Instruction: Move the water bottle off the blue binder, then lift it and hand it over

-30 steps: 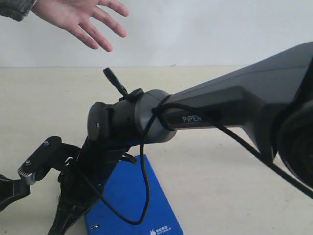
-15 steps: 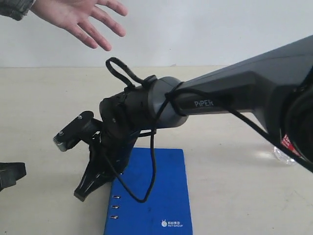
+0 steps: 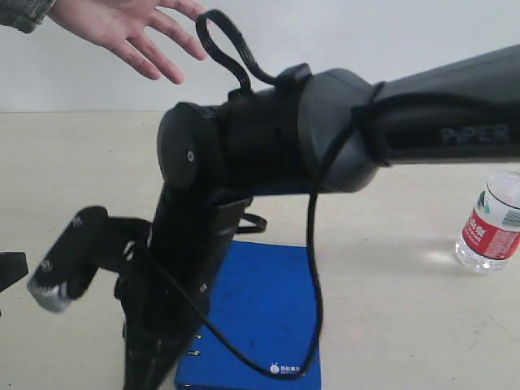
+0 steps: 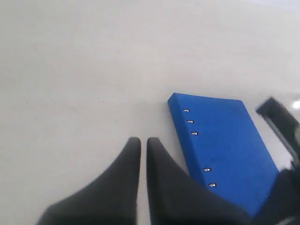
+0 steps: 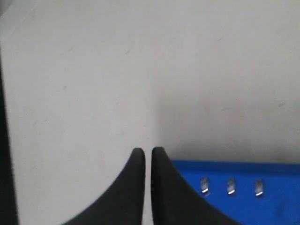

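The water bottle (image 3: 491, 224), clear with a red and white label, stands upright on the table at the right, apart from the blue binder (image 3: 264, 305). The binder lies flat near the front edge, with nothing on the part that shows. My right arm (image 3: 341, 138) reaches across the middle. Its gripper (image 5: 147, 151) points down at the table just off the binder's (image 5: 253, 197) spine edge, shut and empty. My left gripper (image 4: 140, 140) is shut on nothing over bare table beside the binder (image 4: 225, 140). Only a black sliver of the left arm (image 3: 10, 270) shows at the far left.
A person's open hand (image 3: 122, 28) hovers palm-out at the top left, above the table's far side. A black cable (image 3: 313, 268) loops down from the right arm over the binder. A pale wall runs behind the beige table (image 3: 390, 325).
The right arm has risen and swung nearer the camera, uncovering the bottle at the right. The binder has turned from slanted to square. The left gripper has drawn back toward the left edge.
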